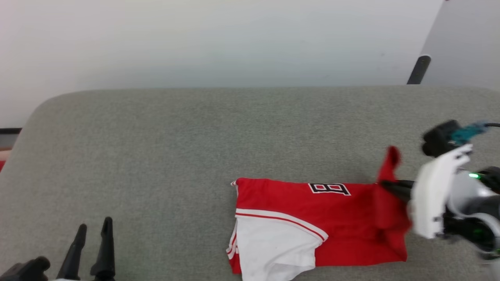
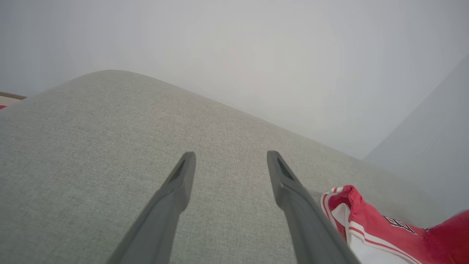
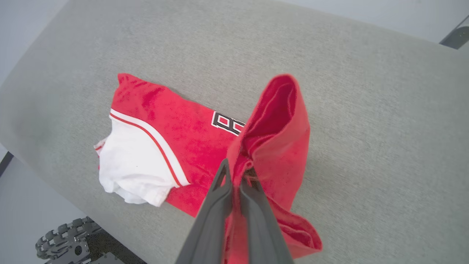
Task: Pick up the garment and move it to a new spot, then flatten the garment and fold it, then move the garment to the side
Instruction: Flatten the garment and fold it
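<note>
One hand works: the right hand point(image 3: 236, 176), clamped on a lifted red fold of the garment point(image 1: 336, 226), which lies part-folded on the grey surface point(image 1: 175, 156) at the head view's lower right. The left hand point(image 1: 94, 224) hangs spread and empty, lower left. Soft, light cloth should sag from one pinch; hem corners look like better holds.

The garment point(image 1: 312, 218) lies flat on the grey surface point(image 1: 156, 136), its white sleeve point(image 1: 273, 246) at its near left corner, while the right gripper point(image 1: 386, 184) pinches its right end, where a red flap point(image 1: 391, 158) stands up, and the left gripper point(image 1: 95, 225) sits well to its left, fingers parted.
</note>
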